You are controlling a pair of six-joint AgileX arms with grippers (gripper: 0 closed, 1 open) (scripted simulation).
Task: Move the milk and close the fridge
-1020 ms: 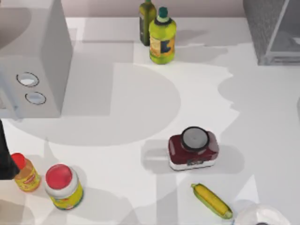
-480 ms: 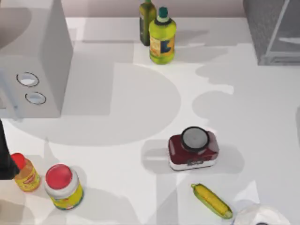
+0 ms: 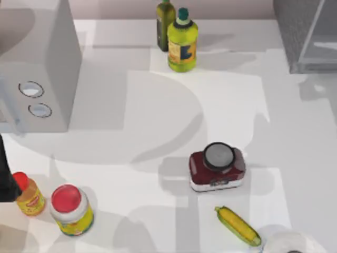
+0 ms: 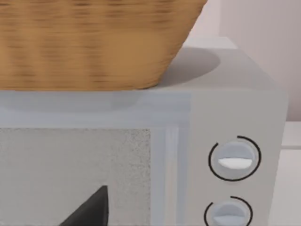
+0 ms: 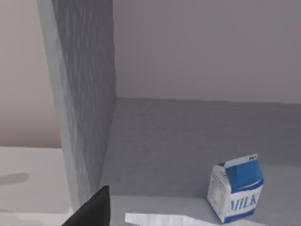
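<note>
Right wrist view: small boxy milk carton (image 5: 235, 188), blue top over white base with blue "MILK" lettering, stands upright inside the large fridge (image 5: 84, 99), on its pale grey floor. Long axis vertical; gabled top up. Lettered face turned toward my right wrist camera, angled a little. Carton stands apart from the speckled dark-grey side wall.

One dark fingertip of my right fingers (image 5: 91, 209) shows at the frame edge, short of the carton, touching nothing that I can see. How far these fingers are open: cannot tell.

Top view: fridge casing (image 3: 295, 31) at the desk's far right corner. White desk (image 3: 158, 121) carries a dark red squat jar with a grey lid (image 3: 217, 166) near the middle.

Left wrist view: my left arm faces the smooth light-grey box with two round dials (image 4: 233, 160), a woven basket (image 4: 89, 42) on top. One dark fingertip (image 4: 89, 209) visible; opening: cannot tell.
</note>
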